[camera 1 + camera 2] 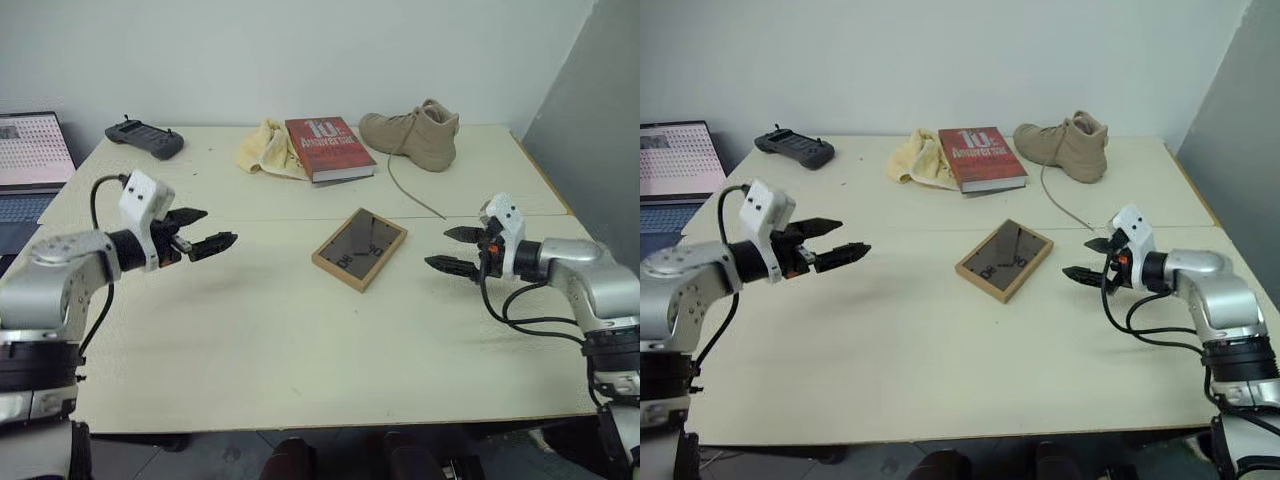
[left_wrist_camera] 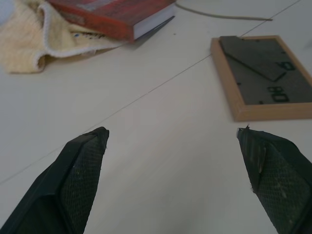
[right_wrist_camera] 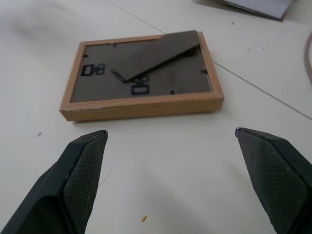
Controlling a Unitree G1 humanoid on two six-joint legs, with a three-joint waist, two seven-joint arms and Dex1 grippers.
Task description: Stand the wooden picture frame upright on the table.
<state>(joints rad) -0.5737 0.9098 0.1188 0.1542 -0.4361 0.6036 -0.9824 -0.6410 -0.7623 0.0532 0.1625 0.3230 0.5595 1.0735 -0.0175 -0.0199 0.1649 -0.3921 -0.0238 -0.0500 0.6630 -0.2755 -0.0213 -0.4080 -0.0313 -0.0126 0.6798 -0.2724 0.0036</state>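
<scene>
Item 1, left tool [image 1: 205, 235]: left-centre of the head view, above the counter [image 1: 300, 370]. Jaws spread wide and empty, tips aimed toward picture centre, well apart from the frame.

Item 2, right tool [image 1: 450, 250]: right-centre of the head view, same general row. Jaws likewise spread wide and empty, tips aimed left toward picture centre. In its wrist view the frame's long wooden edge lies just ahead of the fingers [image 3: 80, 173], not touching.

Item 3, wooden picture frame [image 1: 360, 248]: centre of the picture, between the two tools and slightly farther back than either. Lying flat, dark back panel up, with the folding stand leg lying flat against it. Long axis runs diagonally, lower left to upper right; the far corner reaches over the counter's seam. Judged nearer the right tool than the left, so the right arm seems the likelier to reach first, with one long edge already facing it. Not yet standing; task judged at its start.

Item 4, shoelace [image 1: 410, 190]: above and right of the frame, trailing from the boot toward the seam.

Item 5, far row, upper part of the picture: red book [image 1: 330, 148] at centre, overlapping a yellow cloth [image 1: 265, 148] to its left; tan boot [image 1: 415, 135] to its right; dark handheld controller [image 1: 145, 138] upper left.

Item 6, laptop [image 1: 30, 160]: far left edge, off the counter's side, screen lit.
</scene>
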